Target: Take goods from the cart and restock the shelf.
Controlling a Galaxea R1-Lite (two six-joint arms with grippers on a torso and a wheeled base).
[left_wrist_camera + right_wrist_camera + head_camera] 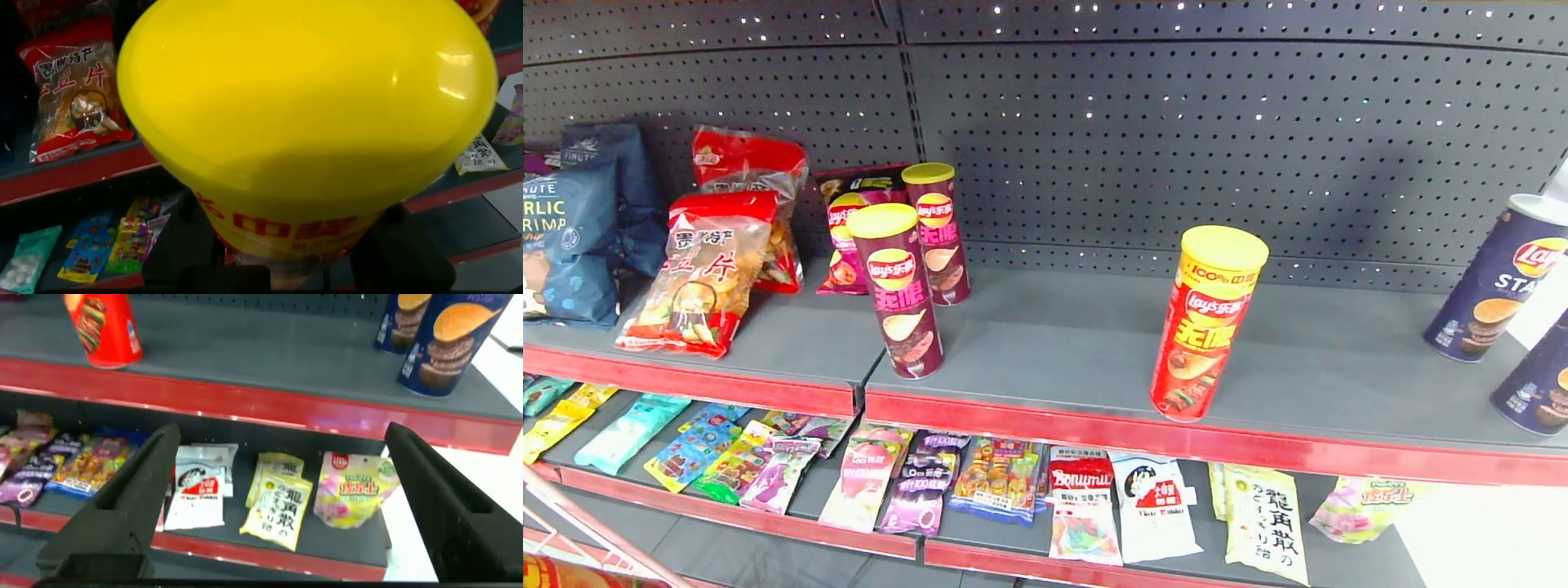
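Observation:
A chip can with a yellow lid (306,106) fills the left wrist view, and my left gripper (294,257) is shut on its red and yellow body just under the lid. A matching red can (1209,322) stands upright near the front edge of the upper shelf (1078,343); the right wrist view shows its lower part (105,328). Two purple cans (897,290) stand to its left. Two blue cans (1494,278) stand at the right end, also seen from the right wrist (445,335). My right gripper (278,506) hangs open below the shelf's red lip, holding nothing.
Snack bags (707,273) crowd the upper shelf's left end. Flat candy and snack packets (1086,506) line the lower shelf (327,547). A cart's red and white frame (580,527) shows at the bottom left. Bare shelf lies between the purple and red cans.

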